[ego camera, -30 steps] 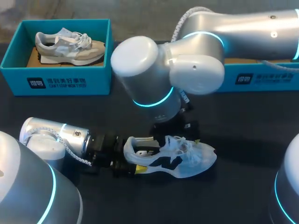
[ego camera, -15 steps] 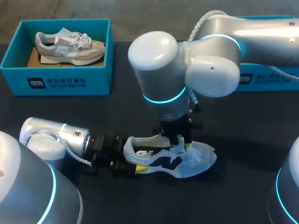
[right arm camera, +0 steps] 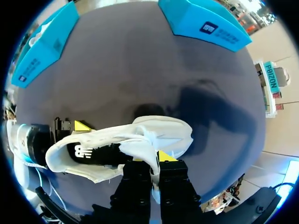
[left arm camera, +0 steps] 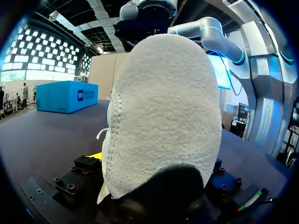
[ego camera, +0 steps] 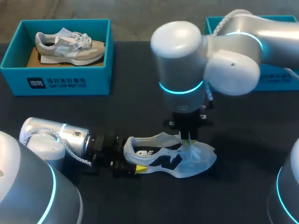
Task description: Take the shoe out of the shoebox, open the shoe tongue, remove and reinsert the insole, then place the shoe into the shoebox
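While the left tool (ego camera: 127, 159) clamps the white shoe (ego camera: 161, 162) by its heel (left arm camera: 163, 116) on the tabletop (ego camera: 131, 112), the right tool (right arm camera: 152, 159) pinches its tongue (right arm camera: 140, 144) (fingers nearly together).

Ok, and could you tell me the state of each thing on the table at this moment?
white shoe: on the table, out of any box
tongue: held up
left gripper: shut on the white shoe's heel
right gripper: shut on the tongue
grey shoe: lying in the left shoebox
left shoebox: open
right shoebox: mostly hidden
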Robot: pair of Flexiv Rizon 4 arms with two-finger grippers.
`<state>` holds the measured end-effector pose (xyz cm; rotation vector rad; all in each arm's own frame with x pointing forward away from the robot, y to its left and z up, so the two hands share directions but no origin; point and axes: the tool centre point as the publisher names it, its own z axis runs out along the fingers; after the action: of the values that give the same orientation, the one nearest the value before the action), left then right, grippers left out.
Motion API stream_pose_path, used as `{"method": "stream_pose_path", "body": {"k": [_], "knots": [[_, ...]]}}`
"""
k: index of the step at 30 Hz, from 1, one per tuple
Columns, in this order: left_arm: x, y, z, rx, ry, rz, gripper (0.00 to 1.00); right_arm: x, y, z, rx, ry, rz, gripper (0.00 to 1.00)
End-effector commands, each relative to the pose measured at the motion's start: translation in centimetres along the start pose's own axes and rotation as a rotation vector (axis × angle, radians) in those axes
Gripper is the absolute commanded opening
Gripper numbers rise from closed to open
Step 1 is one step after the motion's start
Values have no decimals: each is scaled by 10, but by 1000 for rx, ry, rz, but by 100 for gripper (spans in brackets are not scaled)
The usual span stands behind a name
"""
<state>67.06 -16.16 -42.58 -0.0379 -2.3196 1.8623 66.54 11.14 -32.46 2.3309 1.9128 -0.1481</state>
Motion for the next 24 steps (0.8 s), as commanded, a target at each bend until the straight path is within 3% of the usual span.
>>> {"method": "stream_pose_path", "body": {"k": [1, 13, 24], "knots": [[1, 3, -1, 1, -1, 0, 0, -16, 2, 6, 17, 131, 61, 0], [1, 3, -1, 1, -1, 0, 0, -35, 4, 13, -1, 411, -20, 0], [1, 3, -1, 1, -1, 0, 0, -45, 3, 18, -82, 765, -187, 0]]}}
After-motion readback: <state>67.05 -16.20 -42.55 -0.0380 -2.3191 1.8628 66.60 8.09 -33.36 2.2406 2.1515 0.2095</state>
